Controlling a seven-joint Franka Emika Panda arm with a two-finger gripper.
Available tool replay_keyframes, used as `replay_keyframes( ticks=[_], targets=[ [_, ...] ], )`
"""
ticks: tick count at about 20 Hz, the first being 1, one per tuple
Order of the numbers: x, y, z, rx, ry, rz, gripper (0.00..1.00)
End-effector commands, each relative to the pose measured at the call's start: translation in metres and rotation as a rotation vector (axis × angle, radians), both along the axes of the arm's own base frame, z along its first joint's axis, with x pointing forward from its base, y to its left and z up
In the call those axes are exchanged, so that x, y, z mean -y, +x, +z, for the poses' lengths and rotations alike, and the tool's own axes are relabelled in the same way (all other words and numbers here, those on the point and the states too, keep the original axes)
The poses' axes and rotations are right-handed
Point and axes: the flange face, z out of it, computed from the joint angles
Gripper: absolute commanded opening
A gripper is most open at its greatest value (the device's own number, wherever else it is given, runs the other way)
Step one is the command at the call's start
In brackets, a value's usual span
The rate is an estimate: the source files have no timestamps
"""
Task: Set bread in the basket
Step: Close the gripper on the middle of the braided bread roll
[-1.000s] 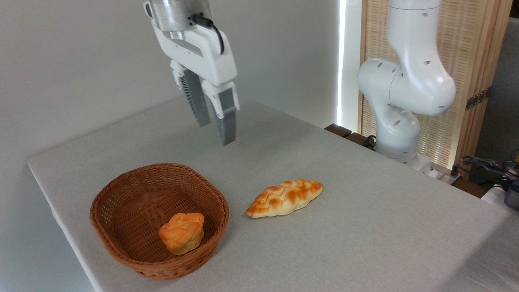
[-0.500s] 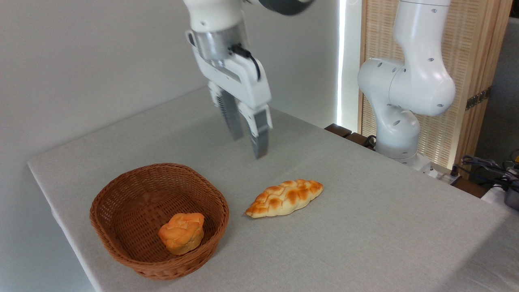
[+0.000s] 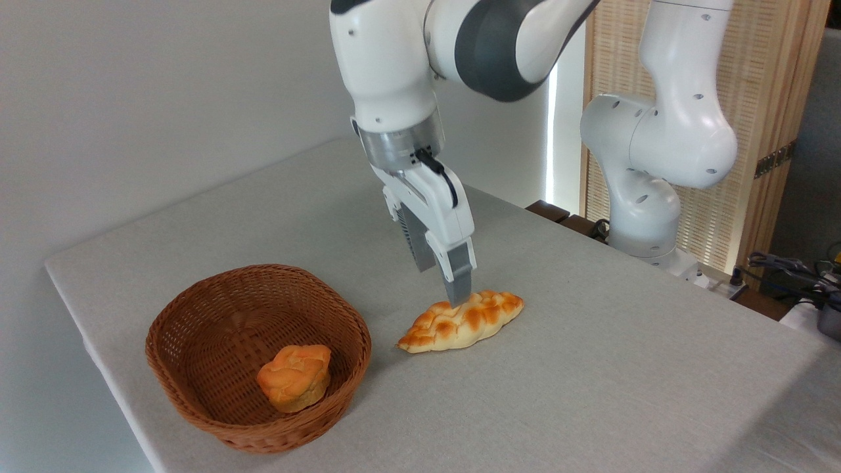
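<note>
We see the bread (image 3: 462, 320) lying flat on the grey surface (image 3: 591, 368), just beside the basket (image 3: 217, 401), off its rim at about 3 o'clock and not touching it. The loaf runs slantwise, one pointed end toward 8 o'clock and the other toward 2 o'clock. Our gripper (image 3: 447, 286) hangs straight above the loaf's middle, fingers pointing down. The nearer finger's tip (image 3: 459, 289) is still several centimetres above the glazed crust; the other finger stands behind it, toward 10 o'clock. The two are parted by a wide gap and hold nothing. Inside the basket, near its front wall at roughly 5 o'clock, sits a small orange bun (image 3: 294, 376). The arm's white base (image 3: 647, 223) stands at the far edge of the surface.
</note>
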Motion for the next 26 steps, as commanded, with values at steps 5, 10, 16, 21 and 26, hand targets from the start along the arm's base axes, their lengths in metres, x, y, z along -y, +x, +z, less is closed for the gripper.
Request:
replay_keyframes(
  ticks=[5, 10, 16, 21, 26],
  targets=[
    [0.000, -0.002, -0.028, -0.014, 0.003, -0.093, 1.00],
    [0.000, -0.004, -0.040, -0.037, 0.015, -0.099, 1.00],
    [-0.003, -0.005, -0.044, -0.046, 0.042, -0.113, 1.00],
    [-0.003, -0.008, -0.061, -0.053, 0.045, -0.113, 1.00],
    [-0.002, -0.008, -0.067, -0.052, 0.044, -0.116, 1.00]
  ],
)
